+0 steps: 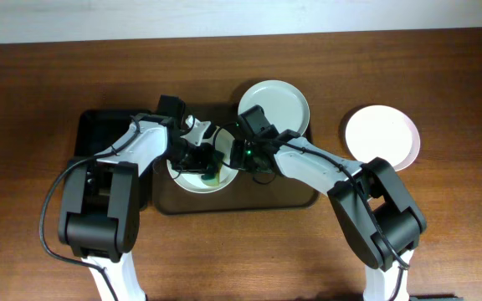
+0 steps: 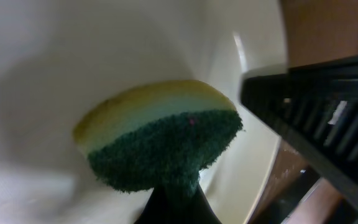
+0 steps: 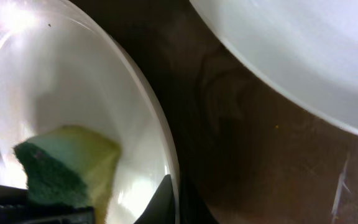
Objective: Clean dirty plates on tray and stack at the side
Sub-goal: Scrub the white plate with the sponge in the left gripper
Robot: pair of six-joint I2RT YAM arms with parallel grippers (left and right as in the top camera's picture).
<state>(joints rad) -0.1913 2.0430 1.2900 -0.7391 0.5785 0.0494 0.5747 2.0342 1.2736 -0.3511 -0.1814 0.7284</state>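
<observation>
A white plate lies at the left of the dark brown tray. My left gripper is shut on a yellow and green sponge and presses it on this plate's inside. My right gripper is shut on the same plate's right rim, one finger inside and one outside. The sponge also shows in the right wrist view. A second plate sits at the tray's back right corner and shows in the right wrist view. A third plate lies on the table to the right of the tray.
A smaller black tray lies left of the brown tray, under my left arm. The wooden table stretches in front. The right gripper's black body is close beside the sponge.
</observation>
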